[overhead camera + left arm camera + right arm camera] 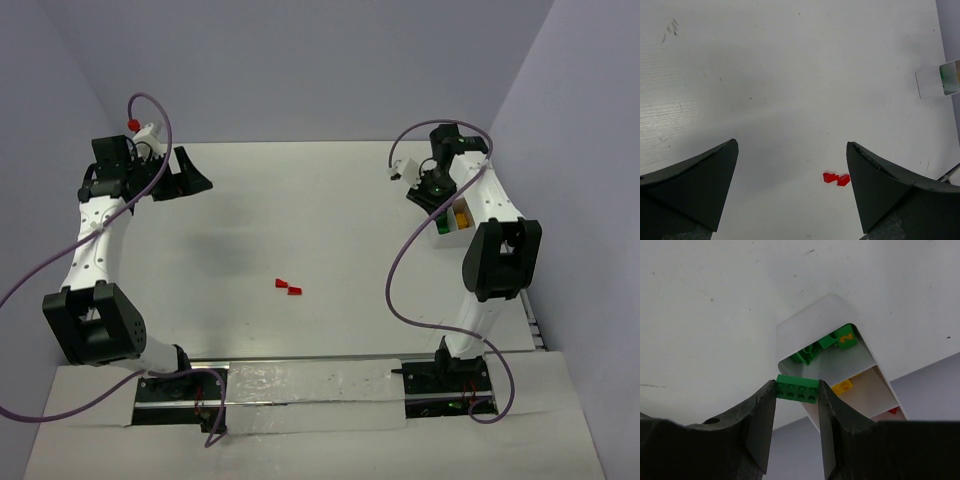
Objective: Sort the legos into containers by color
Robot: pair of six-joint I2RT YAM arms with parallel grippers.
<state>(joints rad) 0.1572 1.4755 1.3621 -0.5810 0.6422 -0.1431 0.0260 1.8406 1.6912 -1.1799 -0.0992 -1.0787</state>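
Green lego point(797, 389) in right jaws — wrist-only

We note even, diffuse light from above; table point(300, 220) reads bright; a soft grey shadow lies towards its far left corner; wrist views sharp centrally, softer at bottom edges.

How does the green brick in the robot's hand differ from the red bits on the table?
The green brick is pinched between the fingers of the right gripper by the white tray; the red bricks lie loose on the table, untouched. The green one is a single brick; the red ones look like two small pieces side by side. Both are tiny legos.
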